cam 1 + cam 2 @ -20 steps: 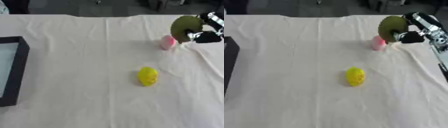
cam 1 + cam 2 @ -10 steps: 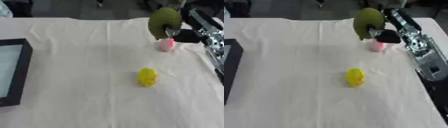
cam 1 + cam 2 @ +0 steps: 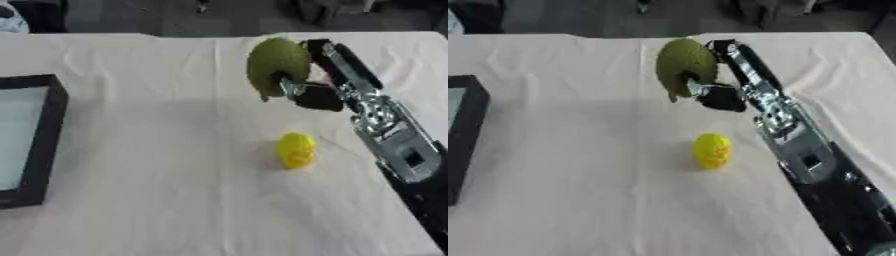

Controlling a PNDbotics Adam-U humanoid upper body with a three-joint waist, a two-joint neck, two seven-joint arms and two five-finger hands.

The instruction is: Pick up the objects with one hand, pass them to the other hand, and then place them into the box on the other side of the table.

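Observation:
My right hand [image 3: 313, 93] is shut on a rough olive-green fruit [image 3: 276, 64], holding it in the air above the white tablecloth, right of the middle. A small yellow knobbly object [image 3: 296, 149] lies on the cloth just below and in front of the held fruit. The pink object seen behind the hand shows only as a sliver [image 3: 329, 77] behind the arm. A black-rimmed box [image 3: 54, 107] with a pale inside sits at the table's left edge. My left hand does not show.
My right forearm [image 3: 798, 150] runs from the lower right corner up to the hand, crossing the right side of the table. A white cloth [image 3: 157, 165] covers the table. Dark floor and chair legs lie beyond the far edge.
My right hand has carried the green fruit leftward and toward the table's middle, away from the pink object. The arm now reaches much further into view.

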